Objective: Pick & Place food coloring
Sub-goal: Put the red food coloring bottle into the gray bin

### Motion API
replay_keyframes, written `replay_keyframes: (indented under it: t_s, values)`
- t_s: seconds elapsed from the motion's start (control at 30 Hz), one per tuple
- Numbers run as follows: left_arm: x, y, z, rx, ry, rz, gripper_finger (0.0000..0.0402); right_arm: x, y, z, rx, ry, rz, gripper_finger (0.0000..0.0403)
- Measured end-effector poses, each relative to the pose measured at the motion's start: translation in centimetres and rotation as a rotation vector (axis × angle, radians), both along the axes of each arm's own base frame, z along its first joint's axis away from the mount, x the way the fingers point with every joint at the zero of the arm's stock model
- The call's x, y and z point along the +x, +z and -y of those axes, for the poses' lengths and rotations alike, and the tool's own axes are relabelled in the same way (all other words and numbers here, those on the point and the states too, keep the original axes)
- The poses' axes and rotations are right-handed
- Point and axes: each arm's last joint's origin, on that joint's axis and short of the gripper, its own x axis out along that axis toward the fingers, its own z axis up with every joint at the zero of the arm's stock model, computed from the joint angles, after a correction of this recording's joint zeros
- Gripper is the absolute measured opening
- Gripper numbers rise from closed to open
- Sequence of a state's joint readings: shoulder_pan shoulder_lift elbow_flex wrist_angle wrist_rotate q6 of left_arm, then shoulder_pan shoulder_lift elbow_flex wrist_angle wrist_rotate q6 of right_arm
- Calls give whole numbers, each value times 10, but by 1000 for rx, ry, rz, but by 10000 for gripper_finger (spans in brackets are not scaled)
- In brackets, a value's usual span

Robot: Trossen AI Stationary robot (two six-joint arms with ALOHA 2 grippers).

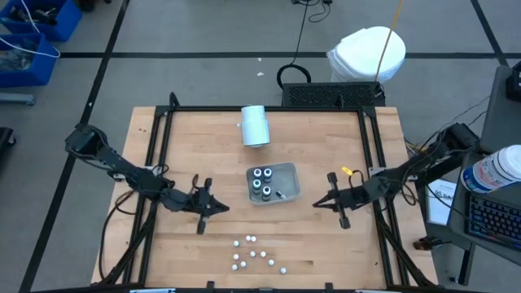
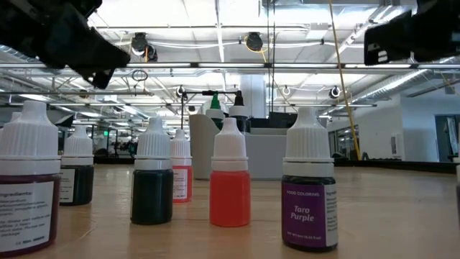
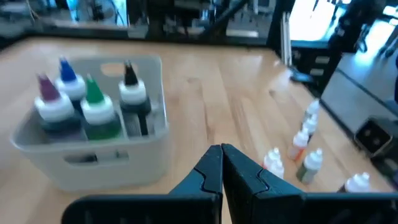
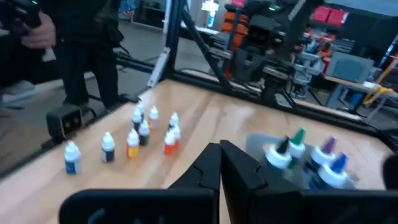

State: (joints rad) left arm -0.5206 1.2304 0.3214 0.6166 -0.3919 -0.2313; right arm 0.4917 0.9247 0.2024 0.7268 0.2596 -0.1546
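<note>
Four capped bottles (image 1: 262,181) sit in my grey plastic tray (image 1: 288,172); small whitish bottles (image 1: 254,253) remain near on the wooden table (image 1: 326,244). Both my left end effector (image 1: 220,207) and right end effector (image 1: 319,203) are closed, empty.

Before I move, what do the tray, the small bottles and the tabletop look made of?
Tray: probably matte grey plastic, with rounded, slightly translucent walls. Bottles: likely soft plastic, see-through bodies showing the dye, ribbed white caps. Tabletop: wood, pale planks with visible grain and seams.
</note>
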Motion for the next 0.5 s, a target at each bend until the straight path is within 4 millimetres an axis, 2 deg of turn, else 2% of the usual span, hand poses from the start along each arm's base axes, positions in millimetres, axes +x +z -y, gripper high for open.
replay_keyframes:
  t_s: [0.2,0.33,0.5]
  values:
    - [8,-12,22,-81,-10,-51,10,-7,0,6,15,-14,30,1]
    - [22,-8,53,-128,-66,-71,10,-8,3,7,74,-14,39,1]
    - [39,4,91,-94,-102,-24,16,-8,1,7,189,-20,-1,2]
